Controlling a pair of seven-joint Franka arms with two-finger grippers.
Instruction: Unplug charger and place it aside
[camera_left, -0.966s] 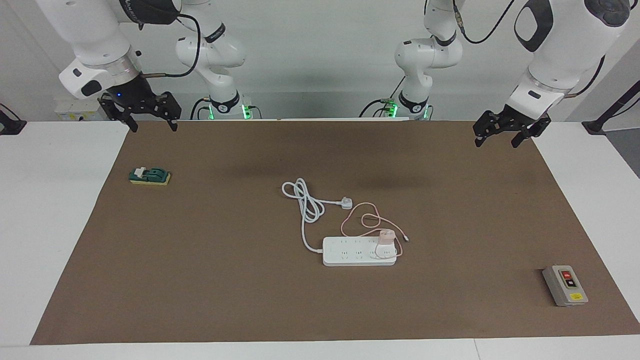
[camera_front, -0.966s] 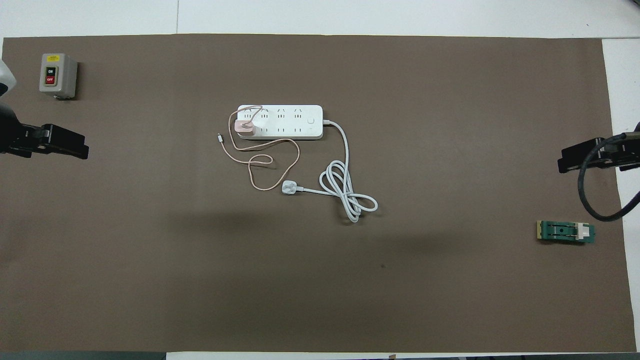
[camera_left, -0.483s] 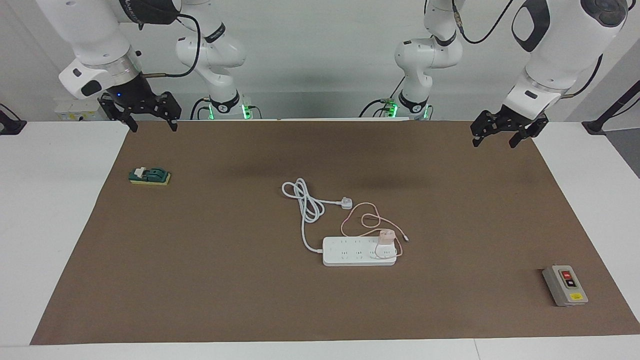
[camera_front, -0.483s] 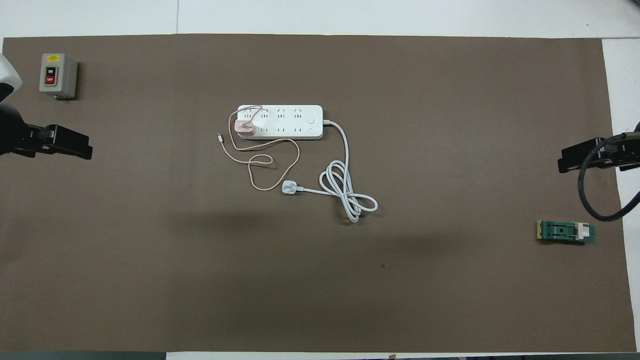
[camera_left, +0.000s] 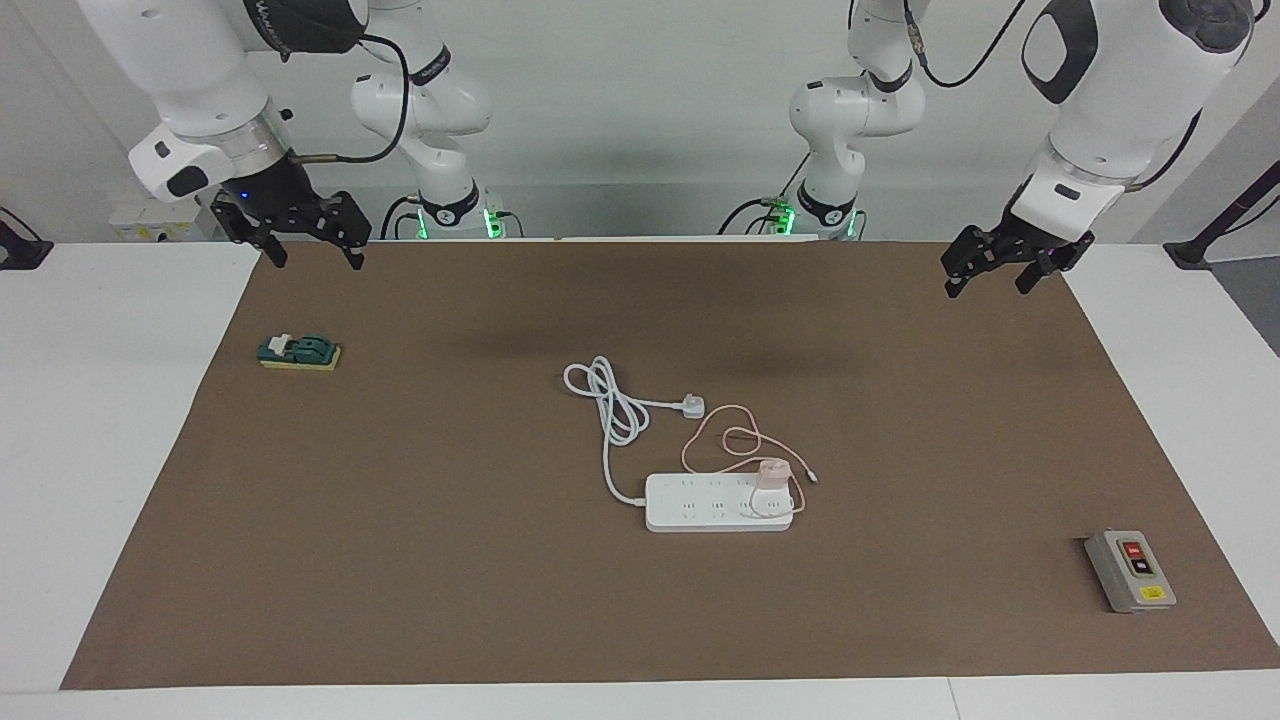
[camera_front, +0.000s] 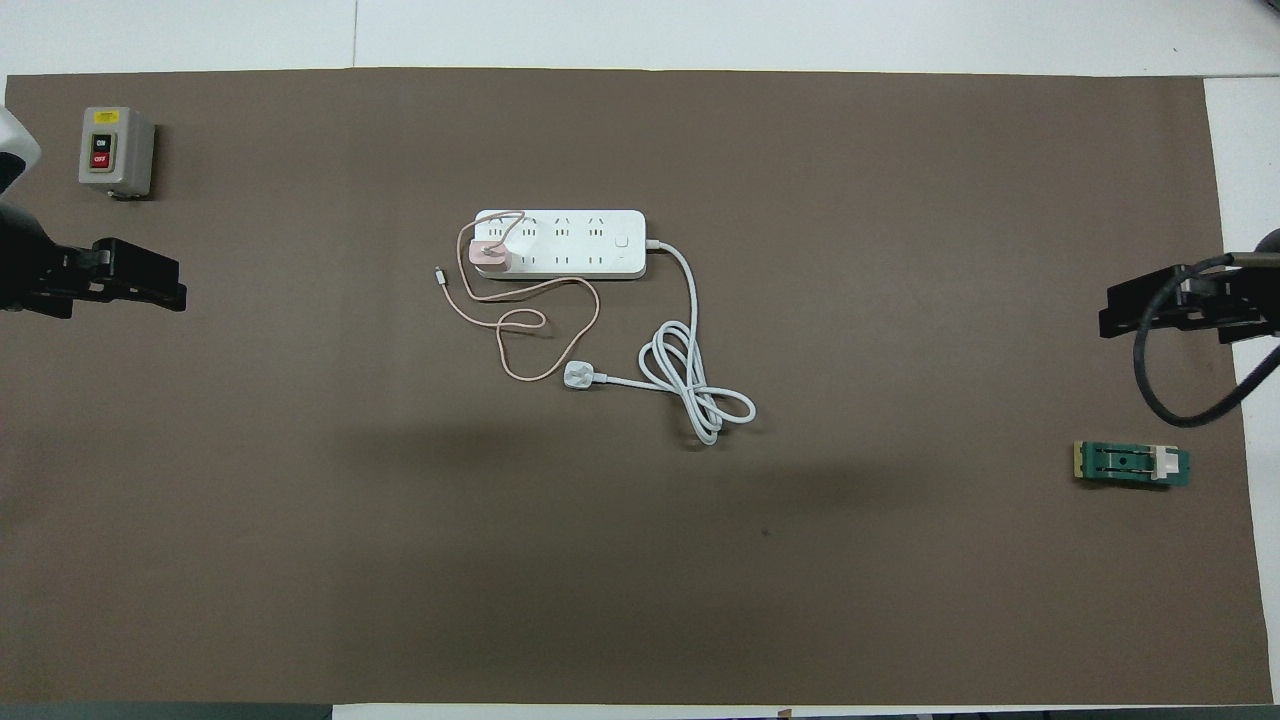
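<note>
So the grey switch box (camera_front: 116, 150) reads ON/OFF. The charger (camera_left: 772, 473) sits plugged into the power strip (camera_left: 700, 503) mid-mat. The left gripper (camera_left: 993, 269) and right gripper (camera_left: 312, 243) are both spread open, holding nothing, and have barely moved.

A matt brown paper-like mat (camera_left: 400, 560) covers a smooth white table (camera_left: 110, 420). The power strip (camera_left: 700, 512) and pale pink charger (camera_left: 771, 474) look like smooth plastic. Both arms wear glossy white shells; their grippers look matt black.
</note>
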